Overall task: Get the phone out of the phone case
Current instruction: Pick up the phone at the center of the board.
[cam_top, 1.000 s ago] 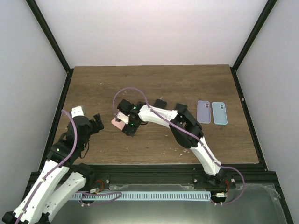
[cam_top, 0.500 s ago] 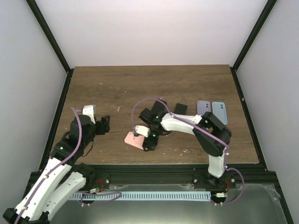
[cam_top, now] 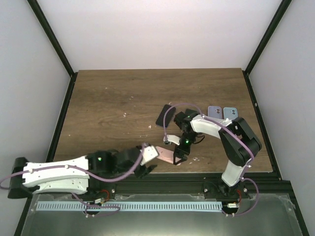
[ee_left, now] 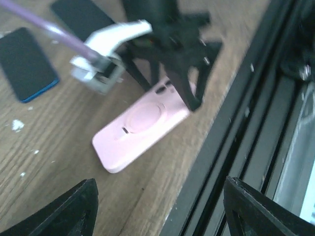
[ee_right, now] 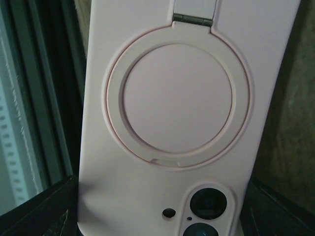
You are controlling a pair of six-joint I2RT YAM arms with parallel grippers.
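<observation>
The brown wooden tabletop (cam_top: 108, 98) carries every item. The left arm (cam_top: 59, 172), raised at the left side half a second ago, now lies low along the near edge and reaches right. The right arm (cam_top: 231, 142) has folded back toward its base, drawing its load right and nearer.

The pink phone case (cam_top: 165, 155) lies back-up at the near edge of the tabletop, right of centre, just beside the black frame rail (ee_left: 236, 137). It was farther left and farther from the rail in the earlier frame. The phone (ee_right: 206, 204) shows only as dark lenses in the camera cut-out. A round ring (ee_right: 177, 101) sits flat on the case's back.

The right claw (cam_top: 178, 157) is clenched across the camera end of the pink phone case, hiding that end from above. The left claw (cam_top: 147, 160) is released, its fingers (ee_left: 64, 211) spread wide, just left of the case and not touching it.

A black phone (cam_top: 164, 114) lies beyond the case. A lavender case (cam_top: 214, 112) and a light-blue case (cam_top: 230, 112) lie side by side at the right, their near parts covered by the right arm.
</observation>
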